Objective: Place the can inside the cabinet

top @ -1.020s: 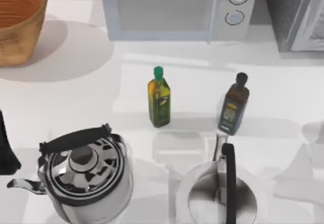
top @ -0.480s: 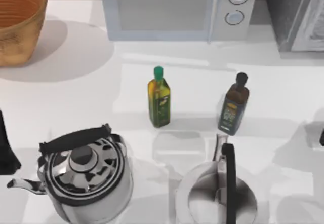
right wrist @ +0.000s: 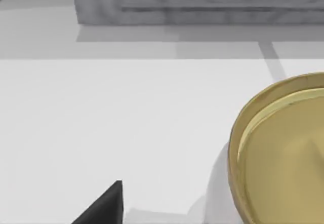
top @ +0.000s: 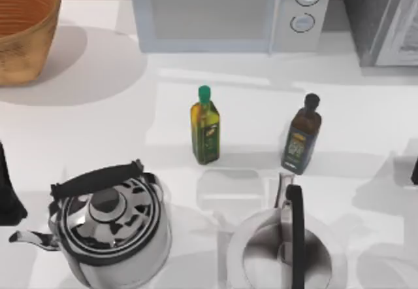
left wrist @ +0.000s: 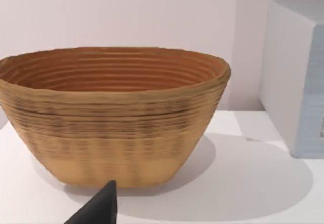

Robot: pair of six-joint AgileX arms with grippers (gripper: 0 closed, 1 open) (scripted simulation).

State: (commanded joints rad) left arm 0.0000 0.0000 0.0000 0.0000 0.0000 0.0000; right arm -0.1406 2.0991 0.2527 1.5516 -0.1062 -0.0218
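Gold-lidded round can (right wrist: pixel 283 153) stands on the white desk (right wrist: pixel 126 122), close under the right claw.
Grey cabinet (top: pixel 382 17) sits at the desk's far right; right arm (top: pixel 415 170) at the right edge, left arm (top: pixel 8 191) parked left; either claw's opening: cannot tell.

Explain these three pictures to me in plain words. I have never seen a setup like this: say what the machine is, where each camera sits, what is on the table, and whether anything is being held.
This is a simulated pair of AgileX robot arms at a white table. One camera looks down from above; each of the other two rides on an arm's wrist.

From above: a wicker basket at far left, a microwave at the back, a grey cabinet at far right. In the middle stand a green-capped oil bottle and a dark bottle. Two metal kettles sit nearest.

The left arm is the dark shape at the left edge; the right arm peeks in at the right edge.

The left wrist view faces the basket. The right wrist view shows a gold can top near the cabinet. I cannot tell whether anything is held.
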